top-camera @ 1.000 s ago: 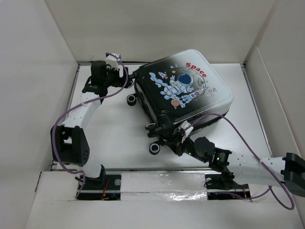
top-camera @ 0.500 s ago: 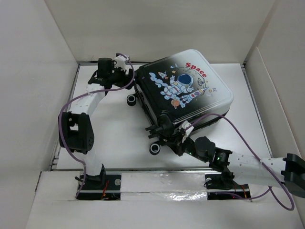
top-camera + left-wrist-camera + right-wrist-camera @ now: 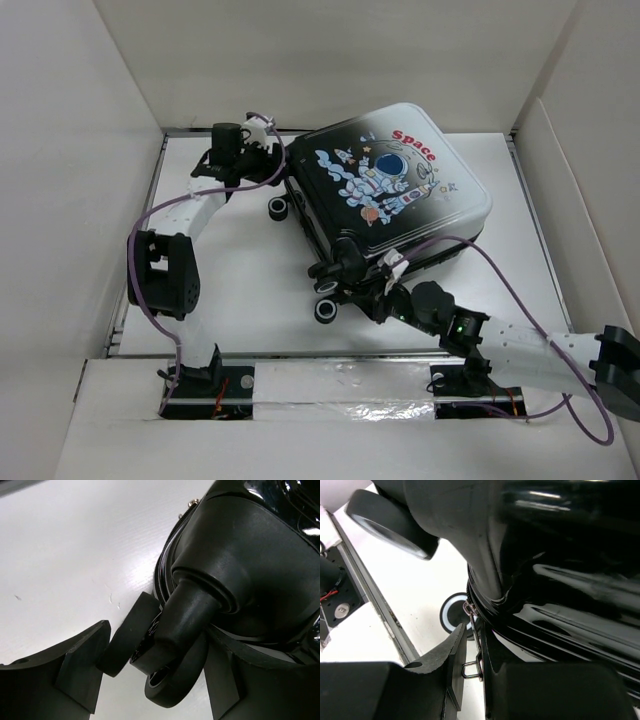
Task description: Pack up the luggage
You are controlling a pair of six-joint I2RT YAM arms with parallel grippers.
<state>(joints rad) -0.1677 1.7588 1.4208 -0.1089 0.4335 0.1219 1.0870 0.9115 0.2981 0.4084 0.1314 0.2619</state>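
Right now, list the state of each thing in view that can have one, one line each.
luggage: closed, lying flat, printed shell up.
left gripper: open, fingers either side of a luggage wheel.
right gripper: nearly shut on the zipper pull at the luggage seam.

— Where are we working?
— A lab test cell, we'd say: plain white panel walls (image 3: 80, 150) box in our white table (image 3: 240, 270), with bare cables (image 3: 150, 225) and a mounting rail (image 3: 340, 385).

white table (image 3: 240, 280), closed luggage (image 3: 395, 190) lying flat
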